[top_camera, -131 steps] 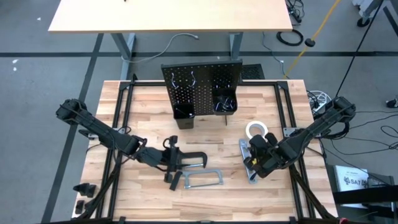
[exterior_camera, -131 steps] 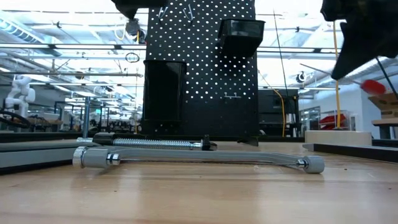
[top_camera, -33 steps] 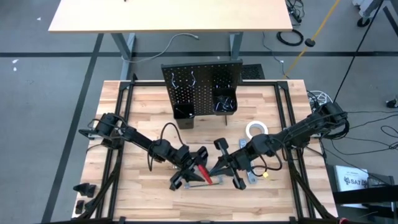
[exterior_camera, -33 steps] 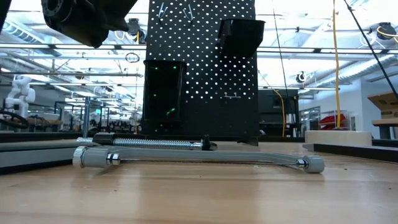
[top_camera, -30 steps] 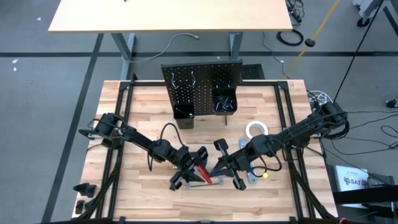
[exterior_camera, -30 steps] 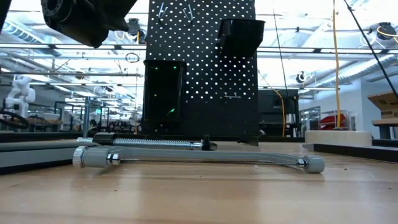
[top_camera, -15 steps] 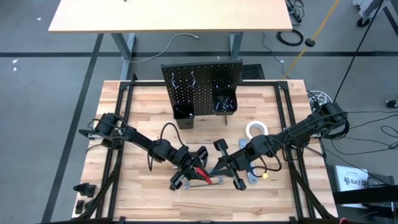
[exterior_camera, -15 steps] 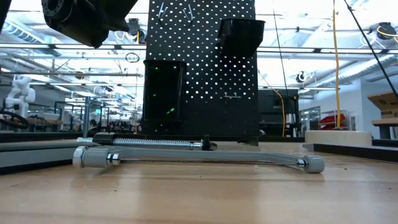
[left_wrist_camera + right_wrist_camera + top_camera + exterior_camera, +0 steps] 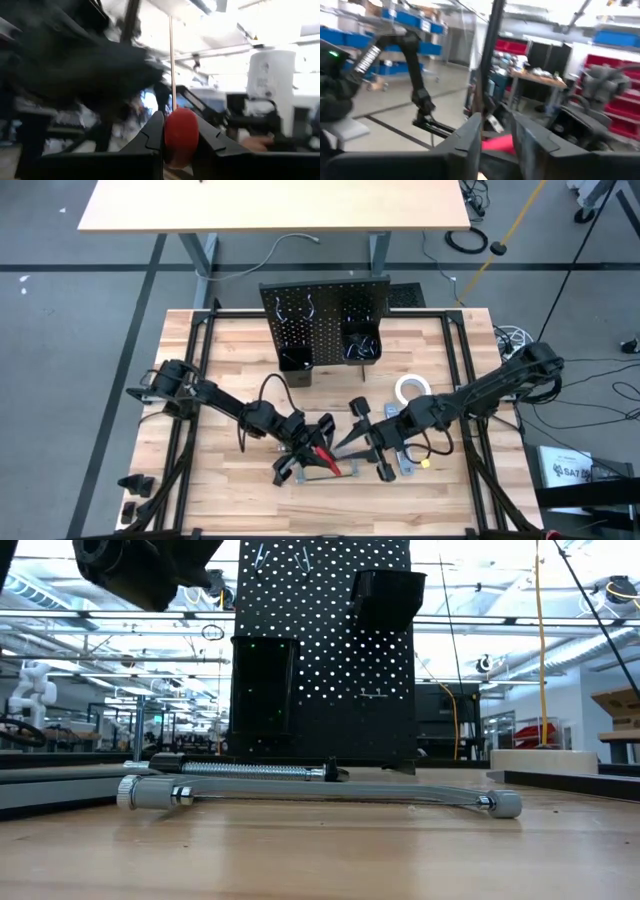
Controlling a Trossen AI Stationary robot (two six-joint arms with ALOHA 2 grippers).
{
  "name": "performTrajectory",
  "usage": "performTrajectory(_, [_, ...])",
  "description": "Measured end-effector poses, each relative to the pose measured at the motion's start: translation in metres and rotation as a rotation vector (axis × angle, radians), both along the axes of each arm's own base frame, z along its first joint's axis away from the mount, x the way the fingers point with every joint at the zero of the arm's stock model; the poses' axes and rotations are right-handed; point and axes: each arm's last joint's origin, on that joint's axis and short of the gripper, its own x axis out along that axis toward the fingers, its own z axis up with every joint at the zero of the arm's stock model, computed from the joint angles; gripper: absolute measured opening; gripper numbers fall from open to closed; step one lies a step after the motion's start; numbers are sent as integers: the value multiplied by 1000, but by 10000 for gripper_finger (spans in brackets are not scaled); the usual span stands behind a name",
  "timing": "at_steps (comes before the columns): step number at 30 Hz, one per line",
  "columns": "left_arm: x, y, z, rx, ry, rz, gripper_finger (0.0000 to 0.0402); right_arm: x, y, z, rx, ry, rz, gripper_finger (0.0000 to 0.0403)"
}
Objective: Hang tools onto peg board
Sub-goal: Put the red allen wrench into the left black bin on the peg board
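- Two arms meet over the near middle of the table in the high view: the left gripper (image 9: 318,448) and the right gripper (image 9: 352,444) come at the red-handled tool (image 9: 322,457) from either side. It looks like a hand-over from right to left. The peg board (image 9: 325,322) stands upright at the far edge, well apart from the tool, with the white tape roll (image 9: 411,389) lying between it and the right arm.
- The low view shows the grey hacksaw (image 9: 320,797) flat on the wood before the peg board, its two bins still in place; part of one arm hangs at the upper corner, neither gripper visible.
- The left wrist view settles the left side: both fingers (image 9: 152,136) press against the red-handled tool (image 9: 181,135), a firm clamp.
- The right wrist view shows its fingers (image 9: 470,137) standing apart with the red handle (image 9: 499,143) lying loose in the gap, so the jaws are parted and no longer clamp the tool.
- To do this well, I judge the right arm should draw straight back along the handle, without nudging it, before the left lifts toward a hook.
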Motion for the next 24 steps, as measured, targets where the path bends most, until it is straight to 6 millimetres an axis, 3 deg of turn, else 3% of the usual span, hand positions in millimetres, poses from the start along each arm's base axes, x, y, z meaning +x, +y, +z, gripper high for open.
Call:
performTrajectory(6, [-11,2,13,125,69,58,49,-25,-11,7,-6,213,-1,142])
performTrajectory(12, [-25,2,28,329,234,250,49,-39,-15,-5,93,477,-62,144])
performTrajectory(18, [-57,15,51,442,430,423,49,-49,-11,-24,89,666,-224,144])
performTrajectory(24, [-96,36,85,496,646,600,49,-55,-11,-32,77,723,-370,144])
